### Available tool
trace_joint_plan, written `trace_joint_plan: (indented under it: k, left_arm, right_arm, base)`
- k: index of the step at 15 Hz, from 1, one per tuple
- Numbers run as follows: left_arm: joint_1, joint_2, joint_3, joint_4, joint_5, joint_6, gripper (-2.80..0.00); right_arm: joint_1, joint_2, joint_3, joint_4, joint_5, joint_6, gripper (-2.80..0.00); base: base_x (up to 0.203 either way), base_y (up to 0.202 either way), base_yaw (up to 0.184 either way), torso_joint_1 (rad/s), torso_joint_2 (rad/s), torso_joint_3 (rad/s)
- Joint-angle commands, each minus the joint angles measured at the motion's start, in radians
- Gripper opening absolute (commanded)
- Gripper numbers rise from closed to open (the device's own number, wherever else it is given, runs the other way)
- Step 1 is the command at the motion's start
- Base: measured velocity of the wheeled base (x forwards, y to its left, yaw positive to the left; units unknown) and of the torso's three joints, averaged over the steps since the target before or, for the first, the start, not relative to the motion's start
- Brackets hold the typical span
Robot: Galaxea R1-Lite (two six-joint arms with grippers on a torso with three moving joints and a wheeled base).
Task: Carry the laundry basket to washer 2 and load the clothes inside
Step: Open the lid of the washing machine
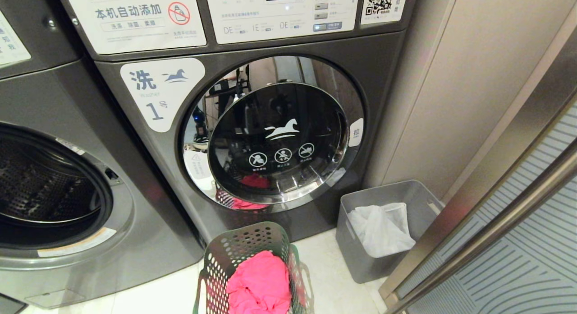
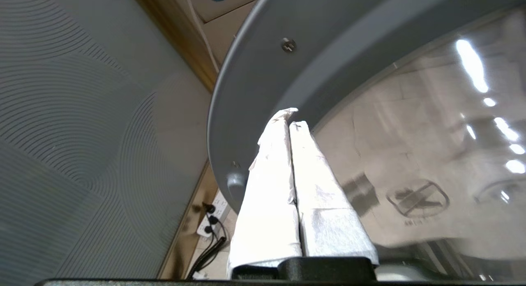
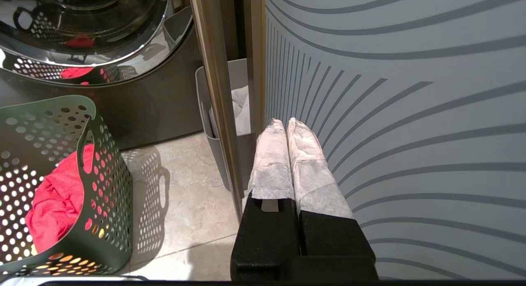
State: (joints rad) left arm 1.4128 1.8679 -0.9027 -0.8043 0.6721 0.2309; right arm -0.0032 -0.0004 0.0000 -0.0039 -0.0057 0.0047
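Left tool (image 2: 292, 117) is clenched on nothing, its white-wrapped fingers (image 2: 271, 187) pressed together with the tips close against the grey rim of an open washer door (image 2: 254, 84), whose glass fills the space beyond. Right tool (image 3: 285, 121) is likewise clenched and empty, parked beside the striped glass panel (image 3: 411, 113). The green laundry basket (image 1: 245, 248) stands on the tiled floor (image 3: 185, 187) in front of the closed washer marked 1 (image 1: 270, 138), pink clothes (image 1: 261, 282) piled inside. An open drum (image 1: 49, 183) gapes on the robot's left, probably washer 2. From the right tool the basket lies off toward the washers, across the floor. A grey bin (image 1: 383, 228) holding white cloth stands by the wall.
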Motion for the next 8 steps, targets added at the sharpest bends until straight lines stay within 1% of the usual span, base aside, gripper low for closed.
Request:
trace_joint_plan:
  k: [1, 3, 4, 6, 8]
  left_arm:
    - [0.004, -0.1, 0.064, 0.001, -0.091, 0.01, -2.8]
    - [-0.014, -0.223, 0.138, 0.008, -0.197, 0.033, -2.8]
    - [-0.047, -0.277, 0.169, 0.008, -0.232, 0.041, -2.8]
    - [-0.149, -0.365, 0.2, 0.008, -0.264, 0.044, -2.8]
    - [-0.272, -0.495, 0.242, 0.026, -0.31, 0.027, -2.8]
  right_arm:
    - [0.0, 0.0, 0.0, -0.001, 0.0, 0.0, -2.8]
    - [0.0, 0.0, 0.0, -0.001, 0.0, 0.0, -2.8]
    - [0.0, 0.0, 0.0, -0.001, 0.0, 0.0, -2.8]
    - [0.0, 0.0, 0.0, -0.001, 0.0, 0.0, -2.8]
    - [0.0, 0.0, 0.0, -0.001, 0.0, 0.0, -2.8]
  base:
    - [0.0, 0.0, 0.0, 0.0, 0.0, 0.0]
    - [0.0, 0.0, 0.0, 0.0, 0.0, 0.0]
    - [0.0, 0.0, 0.0, 0.0, 0.0, 0.0]
    - [0.0, 0.0, 0.0, 0.0, 0.0, 0.0]
    - [0.0, 0.0, 0.0, 0.0, 0.0, 0.0]
